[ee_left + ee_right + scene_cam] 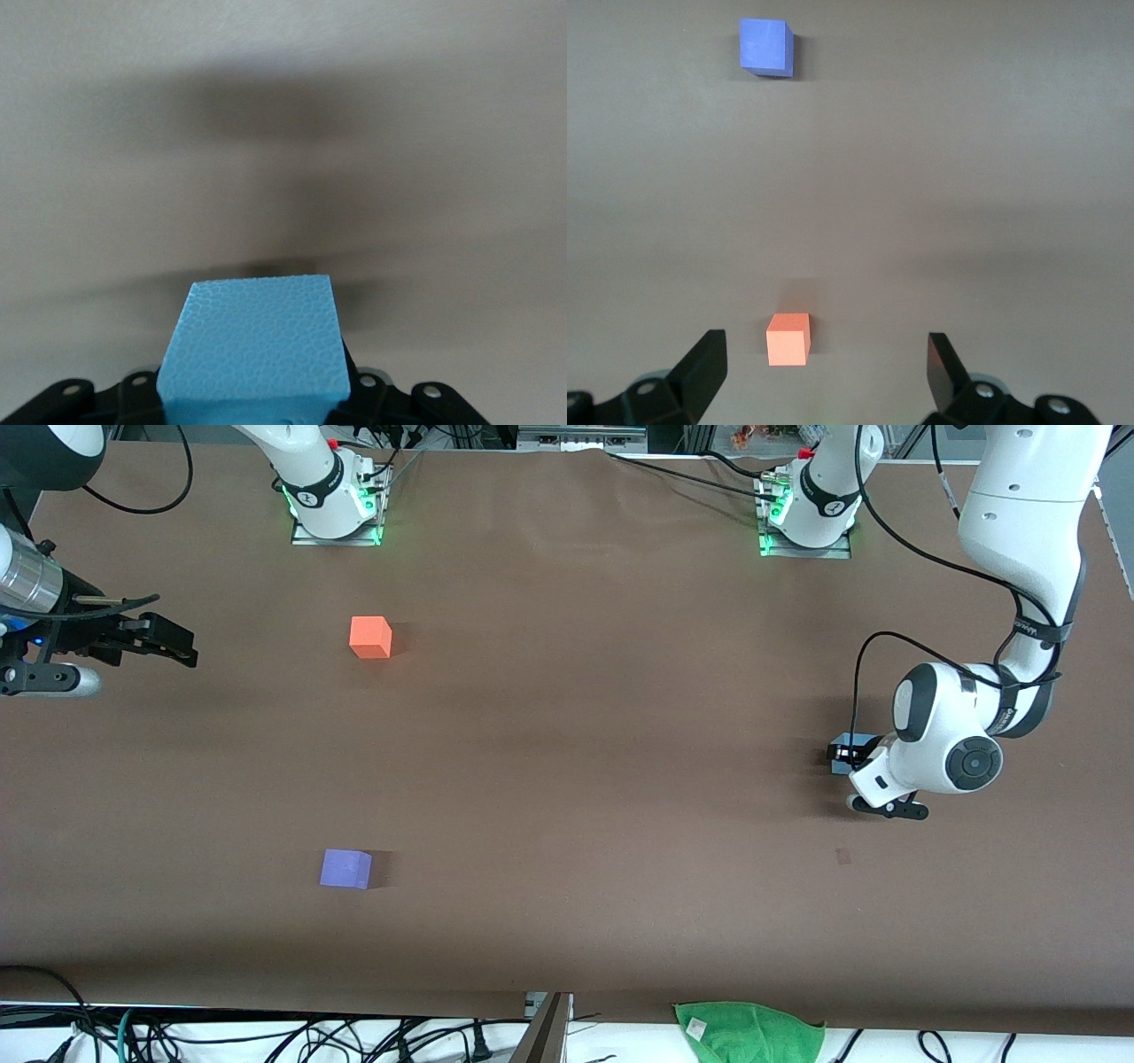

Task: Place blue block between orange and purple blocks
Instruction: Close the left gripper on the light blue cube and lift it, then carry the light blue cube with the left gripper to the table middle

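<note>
— Where the left gripper (849,757) sits low at the middle right of the front view, we see the blue block (252,341) clamped between its fingers, down at the table (567,779).

— And the rest?

— We find the orange block (370,638) upper left of centre, the purple block (345,868) lower left. The right gripper (824,372) waits spread wide, empty, at the left edge.

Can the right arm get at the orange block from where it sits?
Probably yes. The right end effector is open, up in the air, and the orange block stands alone on bare table with nothing between them.
</note>
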Controlling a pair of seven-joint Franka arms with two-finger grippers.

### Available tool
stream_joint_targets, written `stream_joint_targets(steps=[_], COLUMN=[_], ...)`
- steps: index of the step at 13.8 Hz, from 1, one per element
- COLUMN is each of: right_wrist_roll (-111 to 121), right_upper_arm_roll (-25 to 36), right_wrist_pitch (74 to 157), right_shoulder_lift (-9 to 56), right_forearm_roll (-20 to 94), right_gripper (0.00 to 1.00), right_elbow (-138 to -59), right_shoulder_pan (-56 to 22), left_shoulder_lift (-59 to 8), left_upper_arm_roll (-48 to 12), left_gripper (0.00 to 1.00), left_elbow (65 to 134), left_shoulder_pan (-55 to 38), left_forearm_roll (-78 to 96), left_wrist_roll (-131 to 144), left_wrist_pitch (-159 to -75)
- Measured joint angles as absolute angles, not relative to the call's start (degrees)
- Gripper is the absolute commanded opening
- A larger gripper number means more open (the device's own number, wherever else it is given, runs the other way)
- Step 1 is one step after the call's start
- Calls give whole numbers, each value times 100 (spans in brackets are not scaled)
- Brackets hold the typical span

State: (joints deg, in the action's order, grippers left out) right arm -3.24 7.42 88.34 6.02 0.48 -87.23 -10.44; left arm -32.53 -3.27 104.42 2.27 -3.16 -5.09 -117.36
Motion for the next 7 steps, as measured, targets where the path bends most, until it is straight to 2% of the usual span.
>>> stream_joint_targets(steps=[2,4,7], right_wrist_roll=[-324,-324,-320], right_upper_arm_roll=[742,742,740], right_wrist_pitch=[8834,8835,8843], right_shoulder_lift=[601,601,601], right_forearm_roll=[48,49,56], right_gripper=[100,100,100], right_elbow=[-8723,-8723,-8723], right_shoulder_pan=[-1045,-1045,-1049], left_shoulder_lift=[-3032,-2923,-3128], left_upper_arm_roll=[-658,-1105,-1287], left_gripper=[0,0,0], left_elbow=[10164,9813,9239], left_shoulder_pan=[63,-287,-1391], left_forearm_roll=[-315,-315,-311], left_wrist_roll=[-506,-439,1197], left_wrist_pitch=[-11392,-11322,-11289])
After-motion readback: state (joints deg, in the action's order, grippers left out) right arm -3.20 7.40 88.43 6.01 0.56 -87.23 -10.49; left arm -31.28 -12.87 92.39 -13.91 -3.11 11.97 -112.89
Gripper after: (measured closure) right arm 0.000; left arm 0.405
